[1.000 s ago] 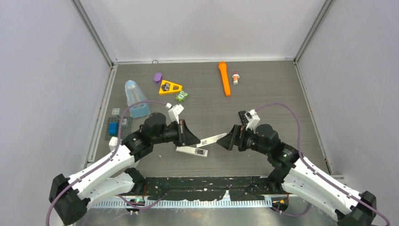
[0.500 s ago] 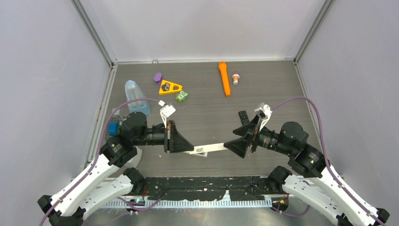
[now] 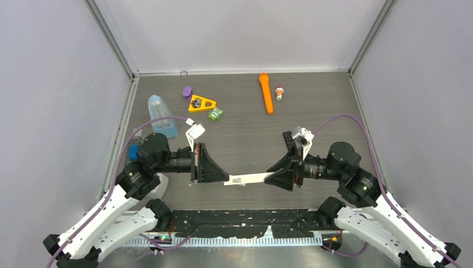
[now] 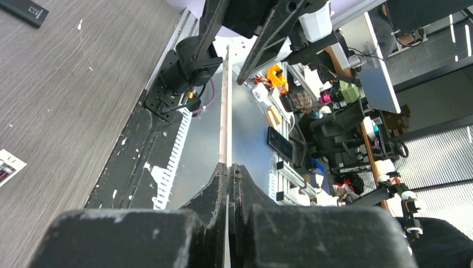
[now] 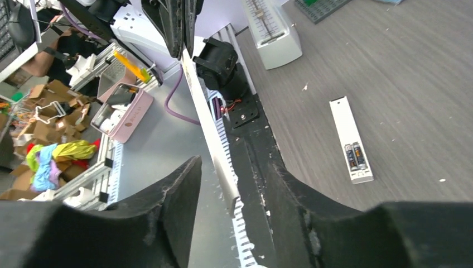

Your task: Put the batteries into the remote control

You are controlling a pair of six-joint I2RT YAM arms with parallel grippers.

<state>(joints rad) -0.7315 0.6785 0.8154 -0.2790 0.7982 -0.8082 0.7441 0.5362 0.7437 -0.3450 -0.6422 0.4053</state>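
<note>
Counter point(image 3: 245, 111): grey, walled on three sides, with a black taped front edge point(image 3: 245, 216) by the arm bases.

Remote point(image 5: 347, 120): flat on the counter near that front edge, back face up, compartment uncovered at one end. Two batteries point(image 5: 355, 156) seated side by side inside.

White strip point(image 3: 254, 177): held in the air between both arms, above the remote. Probably the battery lid.

Left fingers point(image 4: 220, 181): pinched together on one end of the strip. Right fingers point(image 5: 178, 190): apart, straddling the other end, no contact visible on either side.

Step in hand, by judgement: getting a second grip on the strip before refitting it.
- Close the right fingers squarely on the flat faces, not the thin edges.
- Release the left pinch only once the right grip is firm.
- Avoid twisting; thin, likely to flex.
- Then lower flat, line up with the compartment end and slide along the remote's length.

Room:
- Open counter beyond the remote, toward the middle.
- Small black bar point(image 3: 288, 139) just beside the right wrist; mind it when swinging.
- Front edge close on the near side, so push away from it, never toward.
</note>
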